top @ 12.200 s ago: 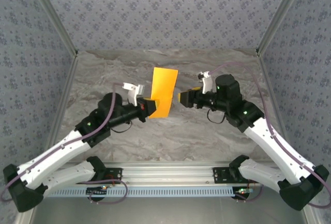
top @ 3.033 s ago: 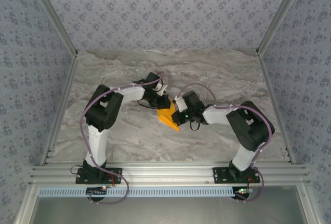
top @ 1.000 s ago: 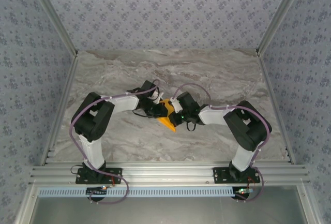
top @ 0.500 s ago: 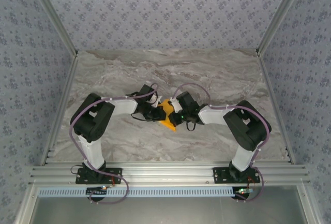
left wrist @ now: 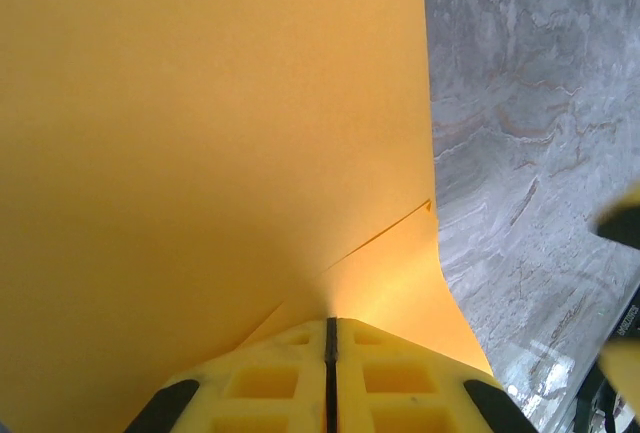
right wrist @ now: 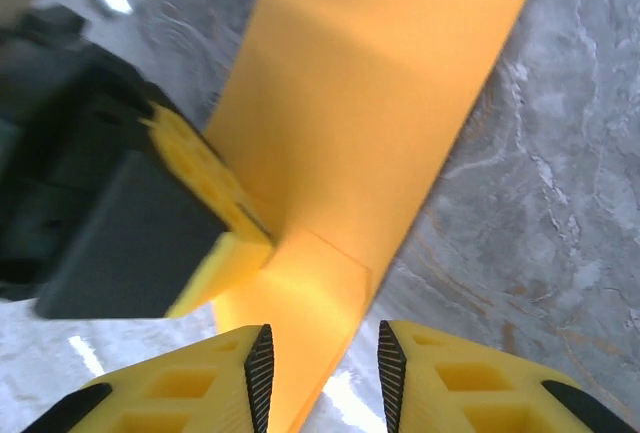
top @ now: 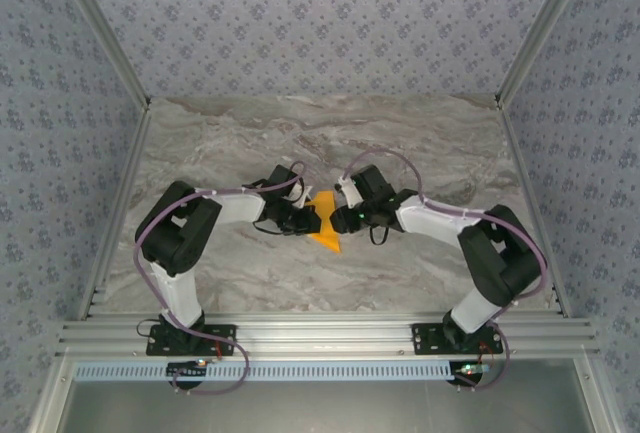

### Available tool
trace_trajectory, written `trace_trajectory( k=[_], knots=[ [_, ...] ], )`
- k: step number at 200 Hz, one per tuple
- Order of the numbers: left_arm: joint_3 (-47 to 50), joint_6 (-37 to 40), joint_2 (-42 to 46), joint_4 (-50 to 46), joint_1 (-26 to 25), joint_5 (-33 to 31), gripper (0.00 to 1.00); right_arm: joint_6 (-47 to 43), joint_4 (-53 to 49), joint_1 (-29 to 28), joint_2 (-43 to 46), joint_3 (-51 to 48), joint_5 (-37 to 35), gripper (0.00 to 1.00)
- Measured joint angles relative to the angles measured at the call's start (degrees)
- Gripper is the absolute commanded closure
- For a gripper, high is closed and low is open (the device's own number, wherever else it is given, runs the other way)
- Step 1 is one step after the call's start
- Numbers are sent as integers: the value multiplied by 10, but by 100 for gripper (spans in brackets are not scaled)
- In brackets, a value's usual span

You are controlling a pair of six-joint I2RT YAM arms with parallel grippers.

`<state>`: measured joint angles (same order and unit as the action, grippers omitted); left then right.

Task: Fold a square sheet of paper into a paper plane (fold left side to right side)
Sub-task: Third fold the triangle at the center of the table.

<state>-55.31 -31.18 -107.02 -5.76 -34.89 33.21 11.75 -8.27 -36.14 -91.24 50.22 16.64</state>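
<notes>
Paper: you have the thin, matte orange-yellow paper sheet (top: pixel 326 231) near the middle of the grey marbled table top (top: pixel 420 263), between the two grippers.
Layers: the left wrist view shows you a straight edge of an upper layer running out from the pinch.
Left gripper: your left gripper (left wrist: pixel 330 328) has its yellow fingers (left wrist: pixel 400 378) pressed together, pinching the sheet's edge.
Right gripper: your right gripper (right wrist: pixel 320 353) has its fingers spread, with the sheet's near corner under the gap.
Contact: you cannot tell whether either right finger touches the paper.
</notes>
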Motion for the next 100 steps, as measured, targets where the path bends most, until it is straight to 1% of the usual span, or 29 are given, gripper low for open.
trace_trajectory(
  k=[17, 34, 66, 100],
  knots=[
    [0, 0, 0, 0, 0, 0, 92, 19, 9, 0, 25, -16, 39, 71],
    [0, 0, 0, 0, 0, 0, 92, 50, 25, 0, 31, -37, 84, 73],
    [0, 0, 0, 0, 0, 0, 92, 107, 55, -3, 12, -65, 151, 75],
    [0, 0, 1, 0, 0, 0, 92, 134, 81, -5, -29, -63, 186, 76]
  ],
)
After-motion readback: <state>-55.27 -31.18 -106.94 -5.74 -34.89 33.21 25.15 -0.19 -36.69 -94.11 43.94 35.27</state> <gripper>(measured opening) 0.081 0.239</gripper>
